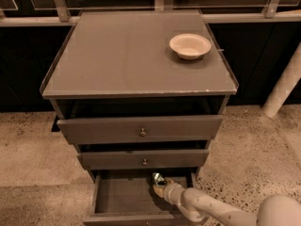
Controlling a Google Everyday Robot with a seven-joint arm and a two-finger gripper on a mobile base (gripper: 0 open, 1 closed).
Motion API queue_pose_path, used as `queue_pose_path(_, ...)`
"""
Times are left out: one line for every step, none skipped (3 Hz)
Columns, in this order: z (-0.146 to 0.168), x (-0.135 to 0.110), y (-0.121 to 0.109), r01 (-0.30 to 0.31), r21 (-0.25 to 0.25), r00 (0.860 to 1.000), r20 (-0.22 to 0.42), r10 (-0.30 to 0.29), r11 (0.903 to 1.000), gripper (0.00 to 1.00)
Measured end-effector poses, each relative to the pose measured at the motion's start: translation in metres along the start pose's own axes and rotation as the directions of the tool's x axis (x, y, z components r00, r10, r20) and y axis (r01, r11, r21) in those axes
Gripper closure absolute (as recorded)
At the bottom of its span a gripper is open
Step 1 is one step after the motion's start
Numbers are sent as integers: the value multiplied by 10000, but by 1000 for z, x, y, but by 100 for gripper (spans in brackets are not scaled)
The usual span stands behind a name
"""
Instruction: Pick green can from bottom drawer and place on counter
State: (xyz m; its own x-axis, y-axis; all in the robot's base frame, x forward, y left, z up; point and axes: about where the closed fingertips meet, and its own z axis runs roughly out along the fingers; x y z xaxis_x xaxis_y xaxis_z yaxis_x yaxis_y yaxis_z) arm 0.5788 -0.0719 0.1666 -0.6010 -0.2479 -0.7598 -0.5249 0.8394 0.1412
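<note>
The green can (157, 178) shows as a small shiny green shape inside the open bottom drawer (127, 194), near its back right. My gripper (161, 185) reaches into the drawer from the lower right on a white arm (211, 211), and its tip is right at the can, touching or nearly touching it. The can's lower part is hidden behind the gripper. The counter (122, 55) is the flat grey tabletop above the drawers.
A cream bowl (190, 45) sits on the counter at the back right. The two upper drawers with small knobs (142, 132) are slightly pulled out above the bottom drawer. A white post (284, 86) stands on the speckled floor to the right.
</note>
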Motion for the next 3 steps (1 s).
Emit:
queue_pose_path(-45,4,1,447,-1218,9985,-271,-484,9915,100)
queue_pose_path(-96,8,5,1046,-2407,9919,-452,-1188,9649,100)
queue_pose_path(-102,5,25,1018,-3203,9924,-333,-1186,9418,100)
